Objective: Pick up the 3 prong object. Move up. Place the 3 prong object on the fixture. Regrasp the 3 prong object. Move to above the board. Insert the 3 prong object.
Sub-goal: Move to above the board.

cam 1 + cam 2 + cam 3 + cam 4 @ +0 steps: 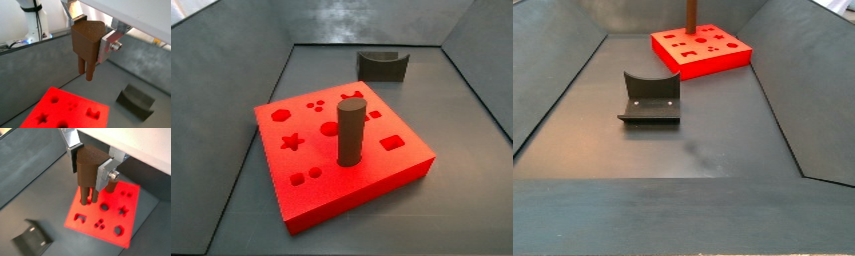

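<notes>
While the gripper is clamped on the 3 prong object, holding it high with the prongs pointing down, it hangs in the air over the floor near the board. The step in hand seems to be moving to above the board, and next the prongs must be lined up over the matching holes before going down. Farther off in a wrist view, the fixture stands empty, well apart from the board.

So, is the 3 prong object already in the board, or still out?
Out. In both wrist views the hand holds the 3 prong object in the air, its prongs hanging above the red board, not in any hole.
</notes>
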{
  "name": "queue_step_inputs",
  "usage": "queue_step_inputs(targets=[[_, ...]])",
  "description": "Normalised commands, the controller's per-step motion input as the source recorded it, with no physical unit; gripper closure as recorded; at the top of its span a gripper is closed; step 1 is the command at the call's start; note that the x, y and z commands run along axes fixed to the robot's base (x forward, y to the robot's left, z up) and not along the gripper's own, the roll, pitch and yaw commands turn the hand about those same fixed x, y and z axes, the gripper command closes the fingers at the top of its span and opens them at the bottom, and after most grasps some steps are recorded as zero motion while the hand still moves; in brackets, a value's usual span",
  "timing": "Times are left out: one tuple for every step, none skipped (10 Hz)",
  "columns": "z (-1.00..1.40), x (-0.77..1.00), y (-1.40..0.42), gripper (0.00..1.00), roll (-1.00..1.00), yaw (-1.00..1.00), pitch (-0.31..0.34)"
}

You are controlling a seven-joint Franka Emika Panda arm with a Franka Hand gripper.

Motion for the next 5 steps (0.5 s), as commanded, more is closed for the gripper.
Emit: queue_step_inputs(targets=[[0.01,-0.15,0.06,1.00,-0.88,-0.02,-0.227],[0.01,-0.14,0.06,1.00,-0.61,-0.01,-0.202],[0.00,-0.12,0.05,1.00,-0.43,-0.01,-0.176],[0.01,-0.11,0.04,1.00,-0.34,-0.01,-0.156],[0.00,-0.08,0.03,1.00,-0.21,-0.01,-0.110]])
